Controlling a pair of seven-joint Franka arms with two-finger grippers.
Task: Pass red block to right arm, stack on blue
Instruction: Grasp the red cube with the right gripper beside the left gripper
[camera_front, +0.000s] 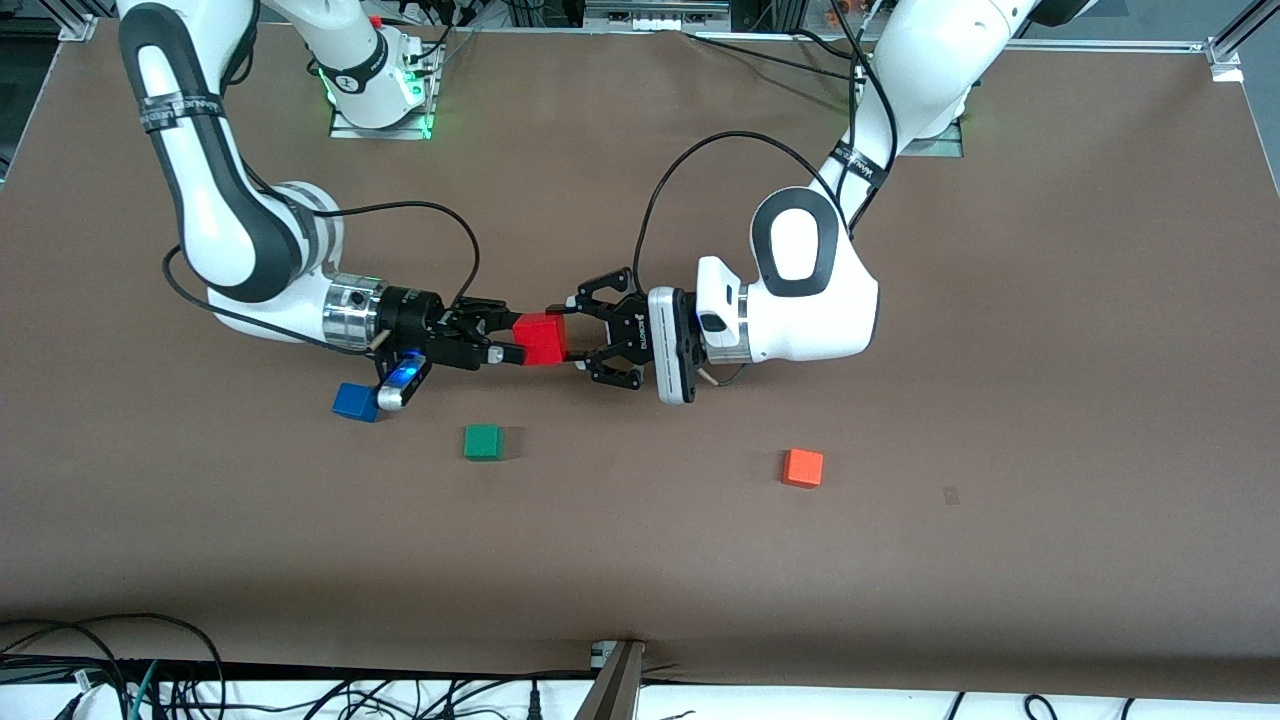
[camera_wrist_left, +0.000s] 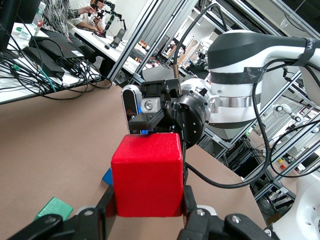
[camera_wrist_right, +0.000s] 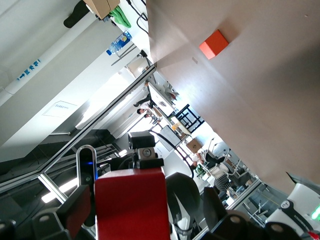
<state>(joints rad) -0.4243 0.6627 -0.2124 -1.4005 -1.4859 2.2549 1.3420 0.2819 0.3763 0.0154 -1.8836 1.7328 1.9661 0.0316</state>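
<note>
The red block (camera_front: 540, 338) is held in the air over the middle of the table between the two grippers. My left gripper (camera_front: 564, 338) is shut on it, and both fingers press its sides in the left wrist view (camera_wrist_left: 146, 175). My right gripper (camera_front: 508, 338) is open. Its fingers stand either side of the block (camera_wrist_right: 131, 205), with a gap at one finger. The blue cube (camera_front: 356, 401) lies on the table under the right arm's wrist, partly covered by the blue-lit camera module. A corner of it shows in the left wrist view (camera_wrist_left: 107, 176).
A green cube (camera_front: 483, 441) lies nearer the front camera than the grippers. An orange cube (camera_front: 803, 467) lies toward the left arm's end and also shows in the right wrist view (camera_wrist_right: 214, 44). Cables run along the table's front edge.
</note>
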